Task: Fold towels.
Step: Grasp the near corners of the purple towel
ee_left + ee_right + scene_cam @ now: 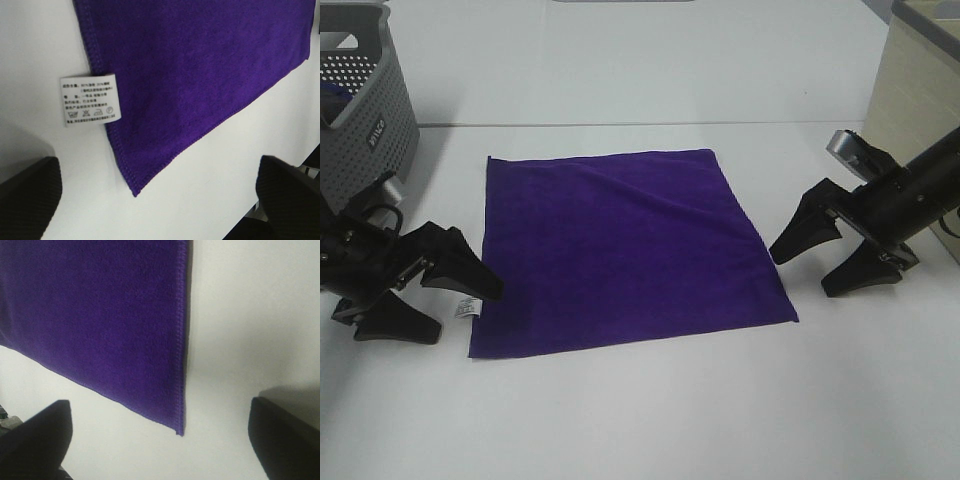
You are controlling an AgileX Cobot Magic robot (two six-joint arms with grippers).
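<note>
The deep purple towel lies spread flat on the white table, with its small white tag on its left edge. My left gripper is open and empty beside the towel's near left corner; the left wrist view shows that corner and the tag between the fingers. My right gripper is open and empty just right of the towel's near right corner, which shows in the right wrist view.
A grey perforated basket stands at the back left, behind the left arm. A beige box stands at the back right, behind the right arm. The white table extends in front of the towel.
</note>
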